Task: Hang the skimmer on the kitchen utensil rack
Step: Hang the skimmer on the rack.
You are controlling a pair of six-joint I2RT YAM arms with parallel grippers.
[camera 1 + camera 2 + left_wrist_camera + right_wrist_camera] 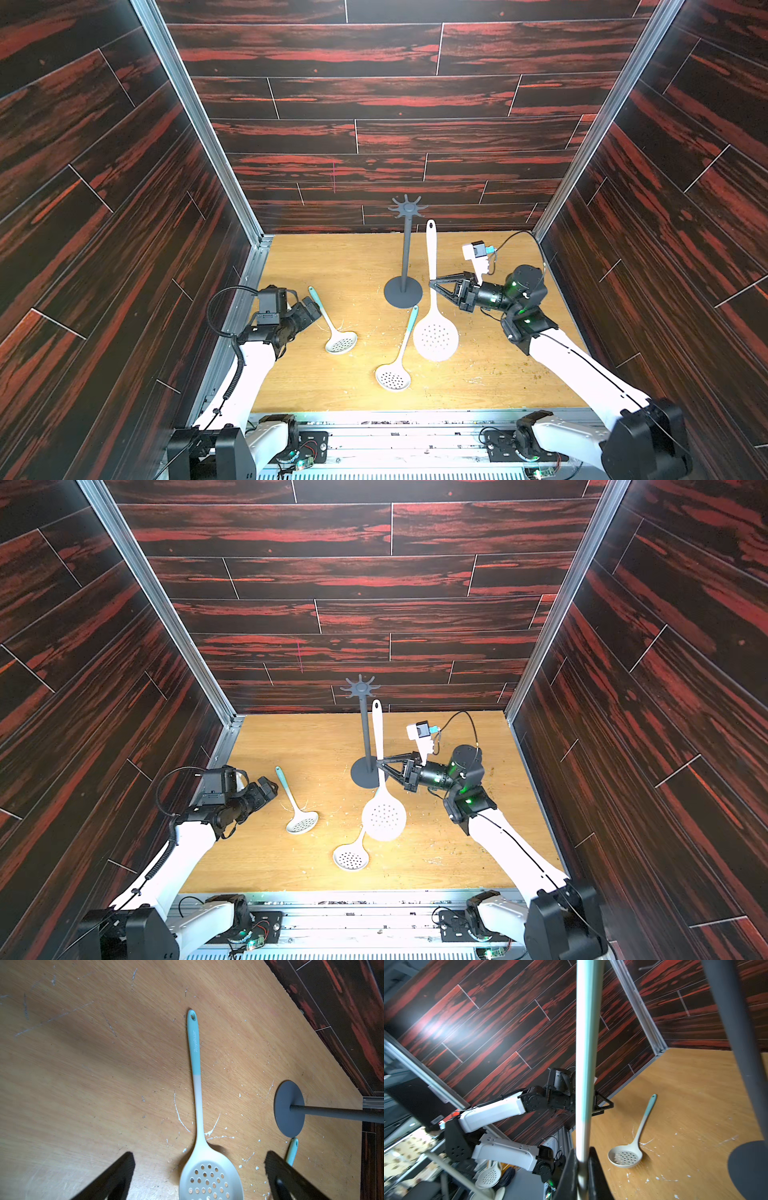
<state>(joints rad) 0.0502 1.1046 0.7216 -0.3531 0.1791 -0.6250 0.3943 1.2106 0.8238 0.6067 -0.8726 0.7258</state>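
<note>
Right gripper [432,284]: jaws closed tight on the mid-handle of a skimmer [435,336], which it carries upright, perforated bowl down, clear of the table [332,257].

The skimmer stands just beside the pole of the kitchen utensil rack [406,253], on the right arm's side. Its hanging hole [431,225] appears near the crown of hooks [408,206] and a little below it. It is not yet on a hook.

Left gripper [311,309]: jaws fully apart and empty, well to the left-arm side of the rack, over a second skimmer [196,1084] lying flat. A third skimmer [392,376] lies in front of the rack base, its handle tip nearly at the base.

Step in hand (judgement): threading hole onto hook.
- Lift until the hole clears the nearest hook tip.
- Move sideways toward the crown, keeping the handle vertical so the hole faces the hook.
- Lower until the hook bears the weight, and only then release.
- The pole is thin, so avoid touching it; a bump could rock the stand.

Writing: "Royalstar" in white along the teal handle of the second skimmer. Nothing else is legible.
</note>
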